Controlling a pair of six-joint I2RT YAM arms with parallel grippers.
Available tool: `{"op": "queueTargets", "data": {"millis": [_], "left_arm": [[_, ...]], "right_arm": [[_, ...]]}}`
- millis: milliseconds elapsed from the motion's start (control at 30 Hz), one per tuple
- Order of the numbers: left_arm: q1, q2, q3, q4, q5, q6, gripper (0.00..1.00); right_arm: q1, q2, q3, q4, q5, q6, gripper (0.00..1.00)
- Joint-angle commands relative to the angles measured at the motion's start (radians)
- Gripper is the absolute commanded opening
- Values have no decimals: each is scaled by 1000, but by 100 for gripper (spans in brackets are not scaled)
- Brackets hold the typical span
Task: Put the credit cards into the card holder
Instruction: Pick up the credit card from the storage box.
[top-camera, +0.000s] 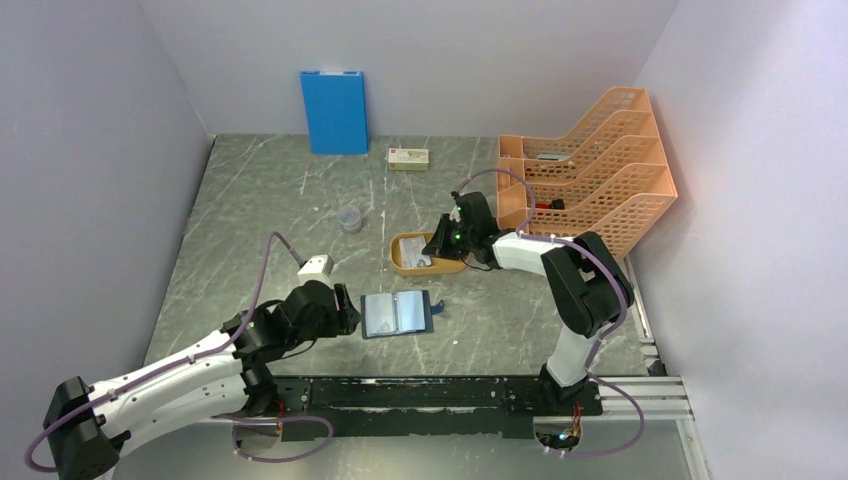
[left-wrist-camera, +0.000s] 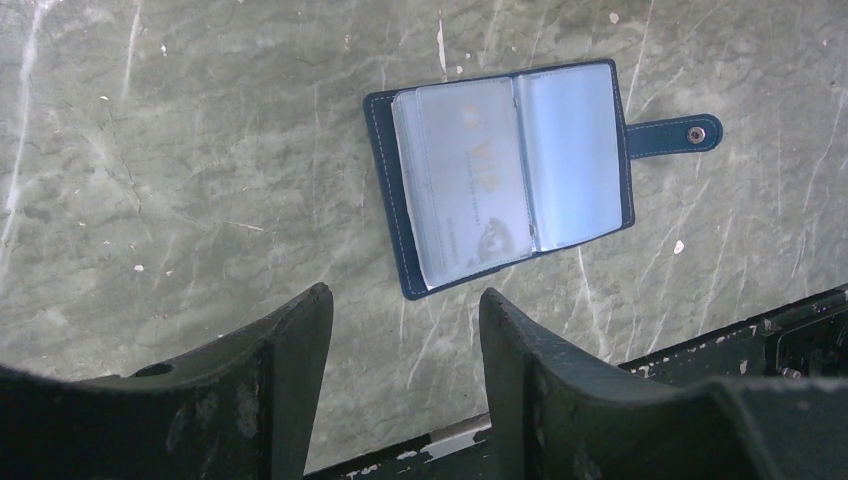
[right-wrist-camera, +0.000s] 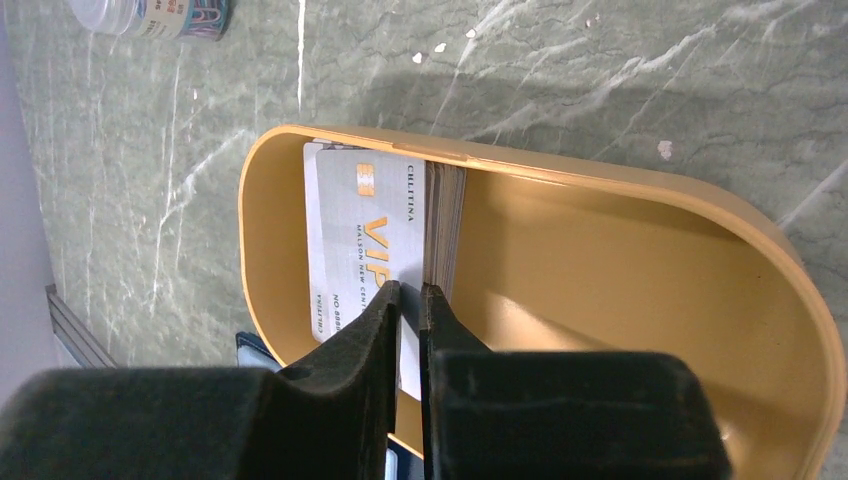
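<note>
The card holder (top-camera: 397, 313) (left-wrist-camera: 510, 170) lies open on the table, navy with clear sleeves, and a VIP card shows through its left page. My left gripper (top-camera: 345, 308) (left-wrist-camera: 405, 295) hovers open just left of it, holding nothing. The credit cards (right-wrist-camera: 365, 230) (top-camera: 420, 258) stand as a stack on edge in the left end of the orange tray (right-wrist-camera: 600, 185) (top-camera: 400, 262). Reaching into the tray from the right, my right gripper (top-camera: 440, 240) (right-wrist-camera: 410, 290) has its fingers pinched on the near edge of the front silver VIP card.
A blue board (top-camera: 335, 110) leans on the back wall, with a white box with a red label (top-camera: 409, 158) beside it. Orange file racks (top-camera: 590, 165) fill the back right. A small clear jar (top-camera: 350, 218) (right-wrist-camera: 150, 15) stands left of the tray.
</note>
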Motion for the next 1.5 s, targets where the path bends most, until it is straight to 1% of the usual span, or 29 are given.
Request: {"op": "queueTargets", "data": {"millis": [0,67,100,133,600,867,1067,1167,1300,1400,1467], "left_arm": [[2,1,1,34,15,8,61],[2,-1,1,32,13,10,61],[2,-2,1,32,13,10,60],[3,-1,1,32,13,10,61],[3,7,12,36,9,19,61],[3,1,19,30,4,19,61],[2,2,35,26,-3,26,61],[2,1,46,22,-8,29,61],[2,-5,77,1,-18,35,60],[3,-10,108,-14,-31,41,61],[3,-15,124,-23,-39,46,61]], "right_arm": [[-9,-12,-13,-43,27,-17,7],[-11,-17,-15,-45,26,-15,5],[-12,-20,-18,-45,27,-12,1],[-14,-25,-19,-47,29,-9,0],[-29,-92,-24,-87,21,22,0],[-29,-161,-13,-119,-25,91,0],[-29,-230,26,-227,-37,155,0],[-29,-272,46,-300,-14,222,0],[-28,-344,99,-456,42,409,0],[-28,-359,203,-654,68,535,0],[-26,-367,251,-746,62,588,0]]}}
